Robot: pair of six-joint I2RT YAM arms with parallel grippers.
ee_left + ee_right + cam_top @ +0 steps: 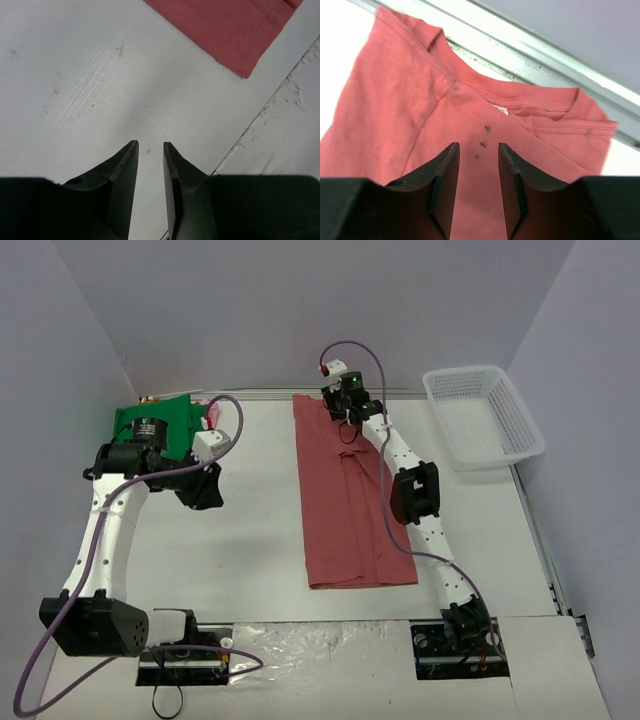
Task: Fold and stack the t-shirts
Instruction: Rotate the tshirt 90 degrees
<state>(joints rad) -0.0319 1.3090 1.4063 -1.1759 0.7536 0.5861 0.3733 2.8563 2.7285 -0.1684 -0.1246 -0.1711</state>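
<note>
A large dusty-red t-shirt point(345, 510) lies flat on the table, folded into a long strip running from the far edge towards me. My right gripper point(345, 418) hovers over its collar end, open. In the right wrist view the right gripper point(478, 145) has its jaws apart just above the red t-shirt point(410, 100), below the neckline. A bright green t-shirt point(175, 415) lies at the far left, partly under my left arm. My left gripper point(208, 495) is open over bare table point(100, 75); the red t-shirt's hem corner point(225, 25) lies beyond the left gripper point(148, 144).
A white mesh basket point(462, 372) stands at the far right corner. A sliver of reddish-pink cloth point(213, 415) shows beside the green shirt. Walls close off the far side and both flanks. A seam point(260, 120) crosses the table near its front edge.
</note>
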